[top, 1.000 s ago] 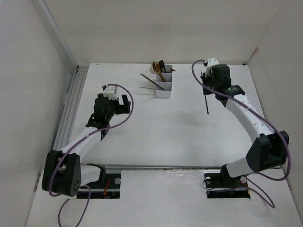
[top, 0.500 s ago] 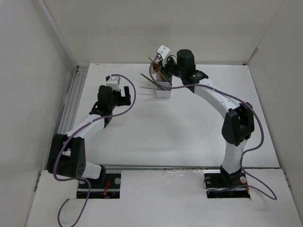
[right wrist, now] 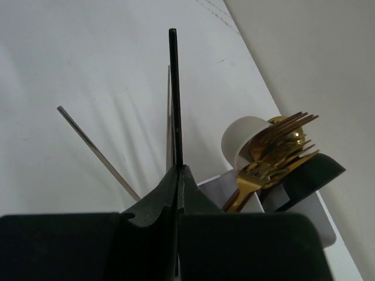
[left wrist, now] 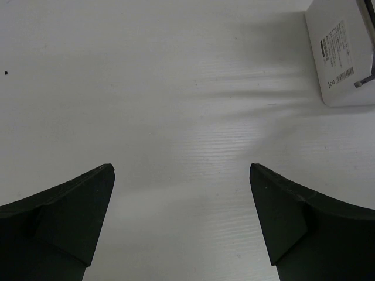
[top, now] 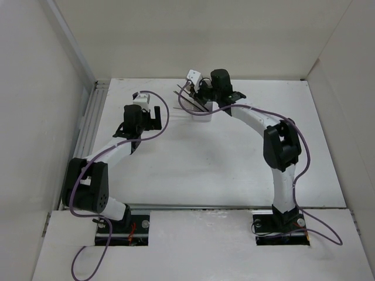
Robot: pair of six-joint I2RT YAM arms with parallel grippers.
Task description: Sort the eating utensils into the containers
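Observation:
The white organiser stands at the back middle of the table. My right gripper hovers right over it, shut on a thin dark chopstick that points away from the camera. In the right wrist view the organiser holds gold forks, a pale spoon and a black spoon. A grey chopstick leans out of it to the left. My left gripper is open and empty over bare table, left of the organiser.
White walls enclose the table on the left, back and right. A ribbed rail runs along the table's left edge. The right arm's elbow stands over the middle right of the table.
My right arm swung from the table's right side to over the organiser, carrying the dark chopstick. My left gripper moved slightly toward the back and stayed open.

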